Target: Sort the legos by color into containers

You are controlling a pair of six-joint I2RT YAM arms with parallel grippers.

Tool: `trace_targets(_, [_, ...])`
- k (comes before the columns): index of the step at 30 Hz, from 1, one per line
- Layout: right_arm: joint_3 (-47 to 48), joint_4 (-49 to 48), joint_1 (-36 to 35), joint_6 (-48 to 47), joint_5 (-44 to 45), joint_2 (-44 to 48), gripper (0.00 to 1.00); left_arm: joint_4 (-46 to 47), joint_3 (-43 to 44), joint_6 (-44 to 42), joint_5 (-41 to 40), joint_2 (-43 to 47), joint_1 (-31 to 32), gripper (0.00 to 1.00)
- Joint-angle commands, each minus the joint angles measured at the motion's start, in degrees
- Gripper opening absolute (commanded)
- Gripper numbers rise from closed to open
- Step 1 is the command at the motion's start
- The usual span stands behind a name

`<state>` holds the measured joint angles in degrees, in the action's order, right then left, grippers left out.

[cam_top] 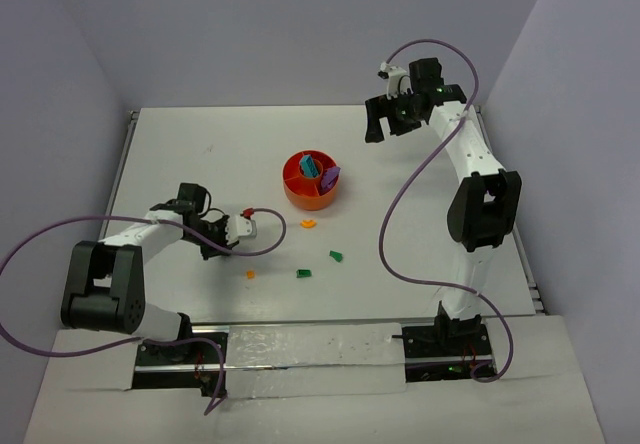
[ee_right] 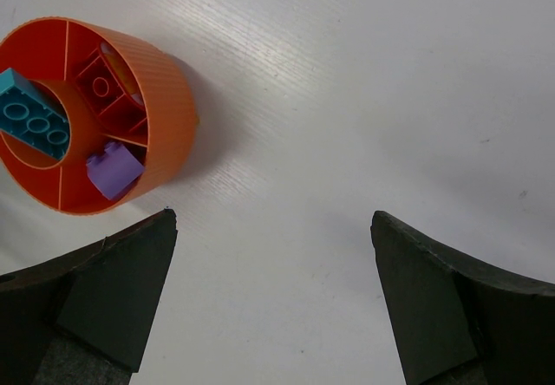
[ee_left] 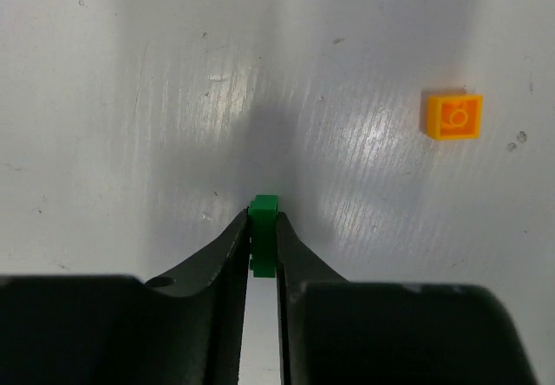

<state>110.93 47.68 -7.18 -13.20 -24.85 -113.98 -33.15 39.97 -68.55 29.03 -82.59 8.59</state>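
We find the left claw point(ee_left: 263, 239) pinching a green brick point(ee_left: 263, 205) by the bench point(cam_top: 200, 154), the orange bowl point(cam_top: 300, 200) at its two o'clock from overhead, the right claw point(ee_right: 270, 222) spread.

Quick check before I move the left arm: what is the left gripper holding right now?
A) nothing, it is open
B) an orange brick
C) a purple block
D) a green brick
D: in the left wrist view the left gripper is shut on a small green brick, while the orange brick lies apart on the table.
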Motion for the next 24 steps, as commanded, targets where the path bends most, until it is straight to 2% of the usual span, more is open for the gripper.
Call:
trace_targets(1, [-0.1, -0.3, 0.4, -1.0, 0.3, 4.1, 1.0, 0.5, -0.7, -3.3, 1.4, 0.5, 0.3, 0.11])
trace_targets(3, [0.0, -0.4, 0.4, -1.0, 0.2, 4.2, 1.0, 0.4, -0.1, -2.6, 2.1, 1.3, 0.3, 0.01])
trace_targets(6, [0.1, -0.3, 0.4, -1.1, 0.4, 4.4, 1.0, 1.7, 5.1, 4.0, 6.1, 2.7, 0.0, 0.0])
trace_targets(8, [0.0, -0.2, 0.6, -1.1, 0.3, 4.7, 1.0, 3.6, 13.2, 17.1, 9.8, 1.3, 0.0, 0.0])
trace_targets(10, [-0.3, -0.1, 0.7, -1.0, 0.1, 5.0, 1.0, 4.3, 20.4, 25.3, 11.9, -1.9, 0.2, 0.0])
trace_targets(12, [-0.8, -0.3, 0.8, -1.0, 0.1, 5.4, 1.0, 6.0, 30.3, 37.9, 12.3, -8.2, 1.3, 0.0])
trace_targets(14, [-0.9, -0.3, 0.8, -0.9, 0.0, 5.4, 1.0, 9.2, 35.6, 46.7, 12.0, -10.1, 1.7, 0.0])
trace_targets(15, [-0.8, -0.2, 0.8, -0.9, 0.1, 5.4, 1.0, 13.2, 39.4, 54.3, 11.4, -12.5, 2.2, 0.0])
trace_targets(16, [-0.7, -0.2, 0.8, -1.0, 0.1, 5.5, 1.0, 15.1, 40.8, 57.4, 10.9, -13.4, 2.6, 0.0])
trace_targets(21, [-0.5, -0.3, 0.9, -1.0, 0.5, 5.7, 1.0, 20.0, 44.9, 65.7, 9.4, -17.6, 4.5, 0.0])
trace_targets(24, [-0.6, -0.3, 0.9, -1.1, 0.7, 5.8, 1.0, 20.6, 47.7, 66.9, 9.6, -20.1, 6.0, 0.0])
